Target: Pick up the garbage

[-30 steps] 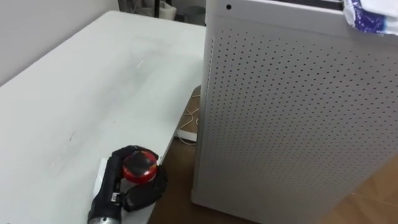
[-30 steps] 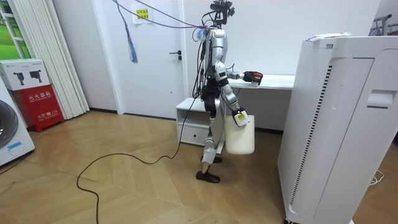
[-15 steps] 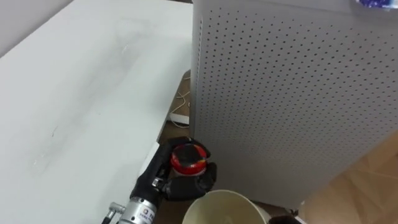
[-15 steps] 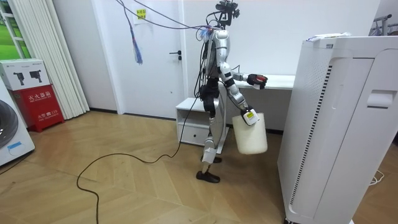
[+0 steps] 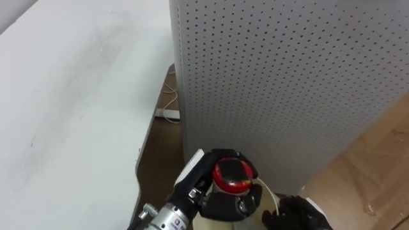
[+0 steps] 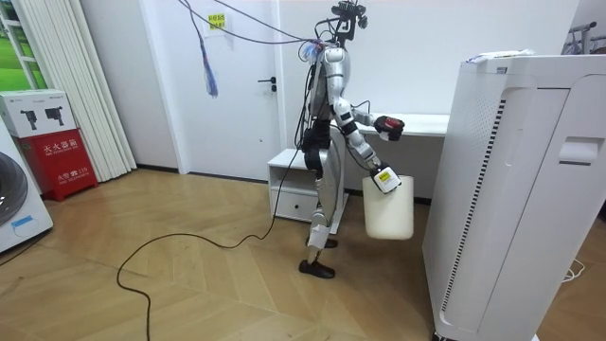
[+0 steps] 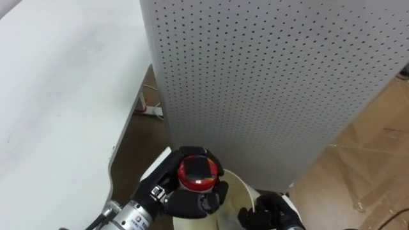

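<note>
The left hand (image 5: 220,199) is reaching in from the lower left with its fingers curled round the red piece of garbage (image 5: 231,176), gripping it with the round red face turned up toward the head camera. Seen end-on like this, its long axis seems to be running roughly vertical, though how long the body is below the red face cannot be told.

Directly beneath and just to the right of that hand, the cream mouth of the bin (image 7: 238,190) is showing. The garbage is sitting over the bin's left part, so the release looks like a straight drop rather than a further reach. The right hand (image 7: 271,216) is coming in from the lower right, dark fingers closed on the bin's rim. In the room view the bin is hanging from this hand, below the raised left one.

Both hands are working past the right edge of the bench (image 5: 70,96), in the gap between that edge and the tall perforated cabinet (image 5: 287,83). The left hand is the one carrying the garbage, and the right is only presenting the bin. The risk, I judge, is the item clipping the rim if the bin is swinging.
</note>
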{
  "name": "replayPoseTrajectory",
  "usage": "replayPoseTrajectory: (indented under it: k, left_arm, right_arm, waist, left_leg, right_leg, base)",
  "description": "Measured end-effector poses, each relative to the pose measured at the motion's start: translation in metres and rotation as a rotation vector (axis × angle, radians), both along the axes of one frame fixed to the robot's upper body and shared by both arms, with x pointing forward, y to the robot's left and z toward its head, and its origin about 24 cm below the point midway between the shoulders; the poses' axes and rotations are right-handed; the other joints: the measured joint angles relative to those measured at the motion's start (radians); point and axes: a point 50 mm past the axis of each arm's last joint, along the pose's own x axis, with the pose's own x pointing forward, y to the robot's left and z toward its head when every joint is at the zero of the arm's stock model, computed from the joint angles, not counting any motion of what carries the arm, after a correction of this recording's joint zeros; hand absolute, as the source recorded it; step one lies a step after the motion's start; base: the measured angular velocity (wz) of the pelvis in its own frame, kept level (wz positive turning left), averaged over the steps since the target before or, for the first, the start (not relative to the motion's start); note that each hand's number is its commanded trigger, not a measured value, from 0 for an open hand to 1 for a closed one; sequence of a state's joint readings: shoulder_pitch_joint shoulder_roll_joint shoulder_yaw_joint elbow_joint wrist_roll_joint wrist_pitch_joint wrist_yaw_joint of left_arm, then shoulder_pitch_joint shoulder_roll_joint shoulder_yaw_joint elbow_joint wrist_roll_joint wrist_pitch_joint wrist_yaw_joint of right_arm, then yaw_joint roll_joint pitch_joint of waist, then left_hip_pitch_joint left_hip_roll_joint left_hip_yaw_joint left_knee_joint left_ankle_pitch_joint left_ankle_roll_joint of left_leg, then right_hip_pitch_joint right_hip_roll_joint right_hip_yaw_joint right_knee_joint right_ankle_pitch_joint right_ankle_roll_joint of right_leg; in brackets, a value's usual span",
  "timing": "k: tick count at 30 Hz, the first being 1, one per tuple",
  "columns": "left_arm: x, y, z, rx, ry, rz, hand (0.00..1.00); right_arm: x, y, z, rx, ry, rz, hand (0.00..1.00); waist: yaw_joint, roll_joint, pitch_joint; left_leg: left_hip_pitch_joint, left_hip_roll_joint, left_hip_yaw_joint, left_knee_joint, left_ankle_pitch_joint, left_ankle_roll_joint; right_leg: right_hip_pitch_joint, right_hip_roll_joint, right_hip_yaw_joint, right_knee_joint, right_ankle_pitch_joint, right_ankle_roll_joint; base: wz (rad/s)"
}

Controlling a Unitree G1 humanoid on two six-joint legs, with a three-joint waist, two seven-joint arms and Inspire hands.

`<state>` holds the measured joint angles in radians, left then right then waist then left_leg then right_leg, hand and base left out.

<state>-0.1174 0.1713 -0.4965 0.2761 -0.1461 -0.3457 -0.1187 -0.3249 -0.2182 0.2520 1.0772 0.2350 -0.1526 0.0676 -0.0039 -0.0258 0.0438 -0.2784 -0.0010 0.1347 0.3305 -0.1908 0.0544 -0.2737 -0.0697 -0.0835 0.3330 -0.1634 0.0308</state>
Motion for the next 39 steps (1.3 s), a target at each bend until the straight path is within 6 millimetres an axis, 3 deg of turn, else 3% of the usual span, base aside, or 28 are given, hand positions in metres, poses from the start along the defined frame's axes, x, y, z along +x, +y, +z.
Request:
replayPoseTrajectory:
  k: [1,7,15,29,32,33,36,39]
  left_arm:
    - [0.0,0.0,-0.001,0.004,0.008,-0.004,0.0]
    - [-0.005,-0.005,-0.017,0.046,0.086,-0.044,0.0]
    - [-0.007,-0.008,-0.021,0.059,0.122,-0.061,0.0]
    - [-0.005,-0.005,-0.017,0.089,0.095,-0.066,0.0]
    - [-0.004,-0.002,-0.012,0.108,0.057,-0.056,0.0]
    - [-0.003,-0.003,-0.007,0.118,0.026,-0.054,0.0]
    - [-0.003,-0.004,0.009,0.127,-0.069,-0.039,0.0]
    - [-0.001,0.002,0.022,0.129,-0.155,0.018,0.0]
  right_arm:
    - [0.003,0.001,0.002,0.0,-0.008,0.003,1.0]
    - [0.003,0.001,0.002,0.0,-0.009,0.002,1.0]
    - [0.003,0.001,0.002,0.002,-0.004,0.007,1.0]
    - [-0.008,-0.009,-0.004,-0.007,0.035,-0.04,1.0]
    - [-0.019,-0.009,-0.011,0.0,0.054,-0.042,1.0]
    - [-0.024,-0.009,-0.013,0.005,0.057,-0.04,1.0]
    - [-0.034,-0.006,-0.015,0.018,0.044,-0.041,1.0]
    - [-0.045,-0.008,-0.02,0.022,0.056,-0.053,1.0]
  waist:
    - [-0.002,0.003,0.0007]
    - [-0.003,0.013,0.0005]
    - [-0.009,0.029,0.0005]
    - [-0.024,0.024,-0.0026]
    - [-0.026,0.018,-0.0048]
    - [-0.025,0.013,-0.0103]
    - [-0.026,0.006,-0.0162]
    - [-0.029,0.006,-0.0179]
  left_leg:
    - [-0.01,0.0,0.001,0.005,0.0,0.0]
    - [-0.023,0.004,0.002,0.014,0.0,0.0]
    - [-0.024,0.004,0.004,0.014,0.0,0.0]
    - [-0.001,0.004,0.019,0.012,0.001,0.001]
    - [0.029,0.002,0.019,0.0,0.001,0.001]
    - [0.035,0.002,0.019,-0.004,0.001,0.001]
    - [0.051,0.002,0.019,-0.005,0.001,0.001]
    - [0.086,0.003,0.019,-0.014,0.001,0.001]
  right_leg:
    - [-0.015,0.0,0.002,0.013,0.0,0.0]
    - [-0.025,0.002,0.002,0.017,0.0,0.0]
    - [-0.035,0.0,0.002,0.031,0.0,0.0]
    - [-0.023,-0.004,0.0,0.041,-0.006,-0.007]
    - [0.01,-0.002,0.001,0.022,-0.007,-0.007]
    - [0.016,-0.002,0.001,0.019,-0.007,-0.007]
    - [0.033,0.0,0.003,0.014,-0.007,-0.007]
    - [0.068,0.0,0.0,0.005,-0.007,-0.007]
  base:
    - [-0.07]
    - [-0.01]
    - [0.0]
    - [-0.02]
    - [0.0]
    - [0.0]
    - [0.0]
    - [0.0]
